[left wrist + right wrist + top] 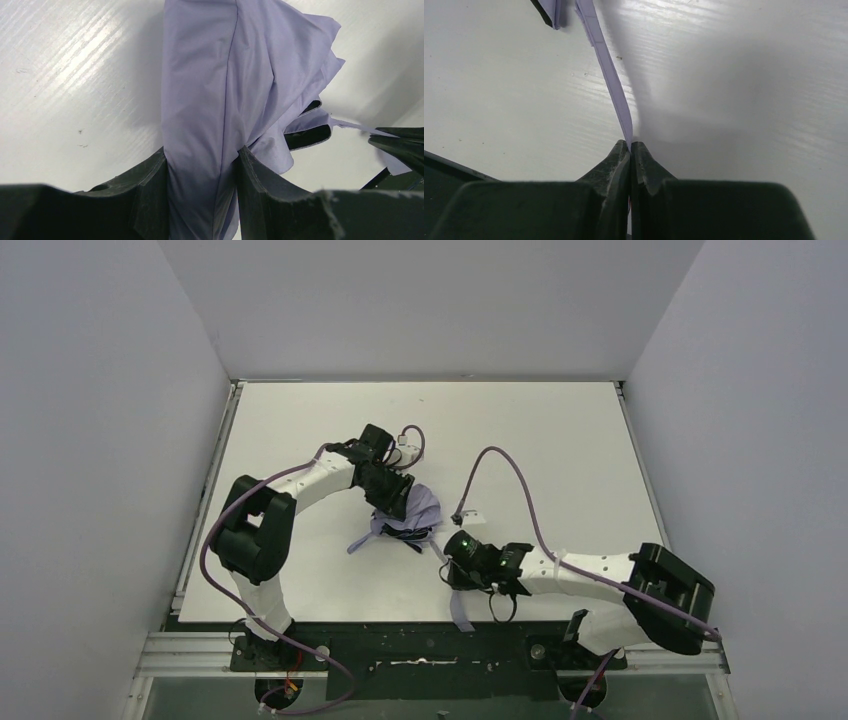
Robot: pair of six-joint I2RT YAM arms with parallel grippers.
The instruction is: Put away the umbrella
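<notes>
Your right gripper [630,145] has its black fingers pressed together on the thin lavender strap [611,80], which runs taut from the tips toward the canopy. Your left gripper [202,152] is clamped around a bunched fold of the pale lavender folding umbrella [410,512] (black lining peeks out at the right in that wrist view). It lies crumpled on the white table [560,440], about mid-table, between your two arms.

There is one umbrella [425,505], with one strap [611,82], on one desk [560,430]. There are two arms, the left arm [320,480] and the right arm [590,575], and two pincers, the left pincer [202,160] and the right pincer [630,145].
</notes>
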